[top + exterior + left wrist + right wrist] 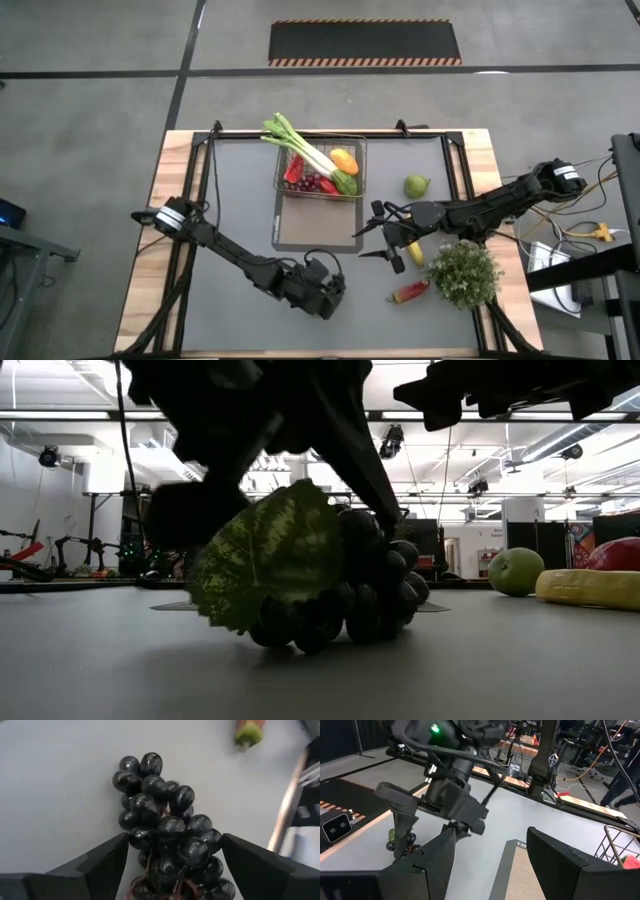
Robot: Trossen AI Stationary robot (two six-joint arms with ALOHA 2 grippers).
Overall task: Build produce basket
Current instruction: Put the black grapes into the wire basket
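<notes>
Down on the grey table [240, 210], near the front edge, the left gripper [172, 865] is sitting wide open around the dark grapes [165, 830], which could be rolling away if bumped

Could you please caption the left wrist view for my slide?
Left gripper with open fingers straddling the dark grapes on the grey table.

Grapes [170, 840] — glossy, smooth plastic
</notes>
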